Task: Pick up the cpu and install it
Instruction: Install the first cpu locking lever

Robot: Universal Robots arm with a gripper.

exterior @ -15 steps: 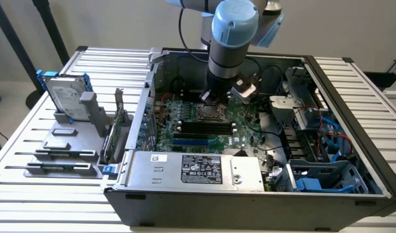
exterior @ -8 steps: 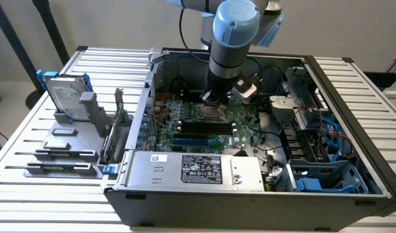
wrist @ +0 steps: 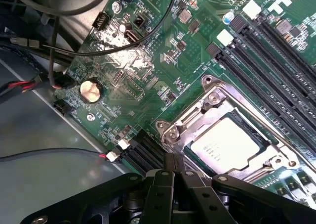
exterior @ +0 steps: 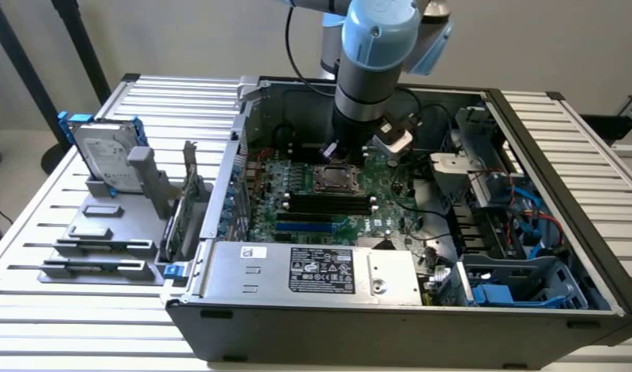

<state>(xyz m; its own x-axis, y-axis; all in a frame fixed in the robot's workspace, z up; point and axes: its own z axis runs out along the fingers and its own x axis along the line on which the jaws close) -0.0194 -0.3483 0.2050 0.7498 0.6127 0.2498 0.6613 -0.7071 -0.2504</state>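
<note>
Wrist view: tool (wrist: pixel 174 170) fingers closed, empty, just above cpu (wrist: pixel 226 144) in socket, cables (wrist: pixel 74 48) nearby

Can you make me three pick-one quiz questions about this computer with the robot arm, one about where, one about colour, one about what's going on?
1. Where is the cpu?
A. Lying in the metal socket frame
B. On the slatted table
C. On the power supply

2. What colour is the motherboard?
A. Red
B. Green
C. White

3. What is the pincer doing?
A. Carrying the hard drive
B. Closed, tips beside the socket frame
C. Holding a cable

Answers: 1 A, the chip lies inside the frame. 2 B, the board is green. 3 B, its fingertips meet, nothing between them.
</note>
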